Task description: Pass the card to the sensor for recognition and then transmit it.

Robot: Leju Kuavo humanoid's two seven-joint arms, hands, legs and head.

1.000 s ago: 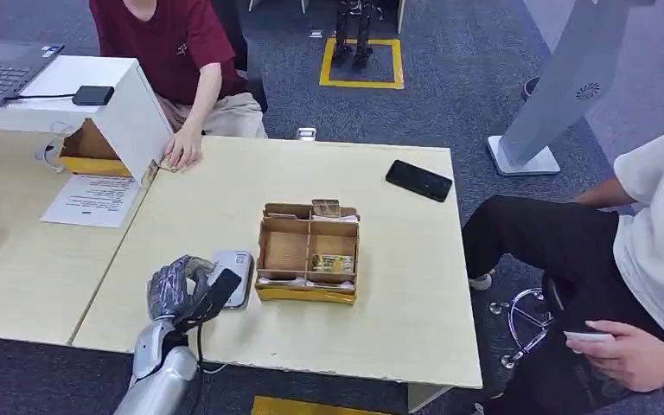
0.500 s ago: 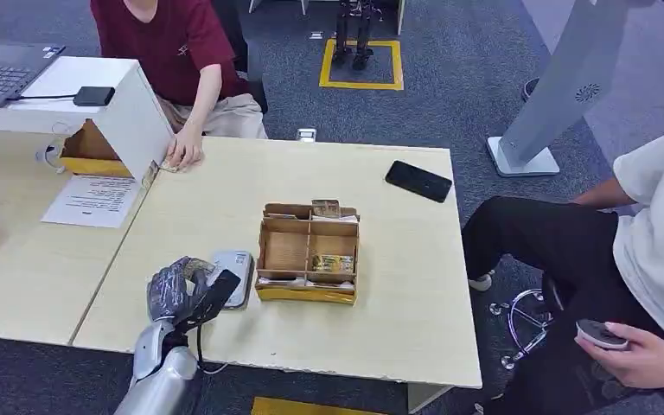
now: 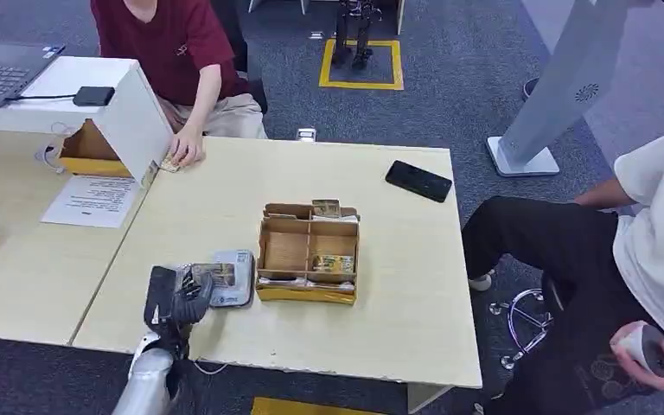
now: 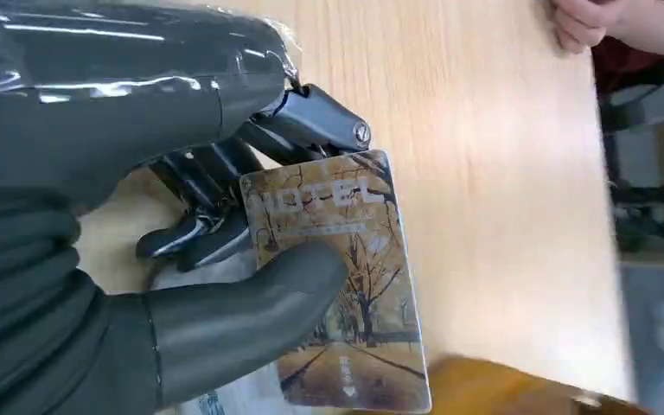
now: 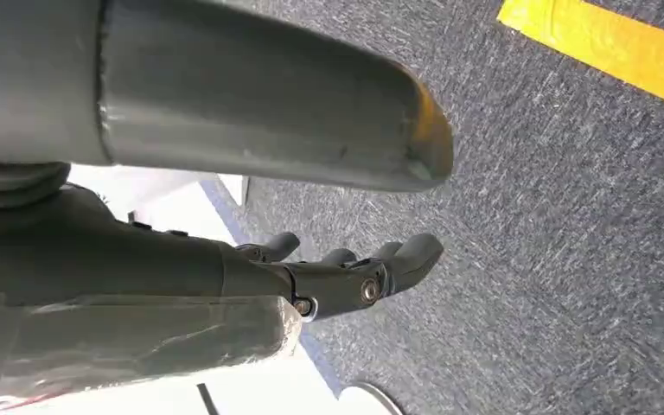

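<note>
Your left hand (image 3: 173, 298) pinches the autumn-tree printed hotel card (image 4: 341, 277) over the grey flat sensor pad (image 3: 234, 278), partly covering it. Your right hand (image 5: 354, 272) hangs released, fingers apart, holding nothing.

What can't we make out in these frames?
- Sensor: head view, left hand and card overlap it; contact unclear.
- Card: left wrist view, thumb hides part, picture edge cuts a corner.
- Box: contents too small to identify.
- Right hand: right wrist view, fingers part hidden behind the arm.

sensor (image 3: 233, 278) partly hidden by card (image 3: 213, 275)
</note>
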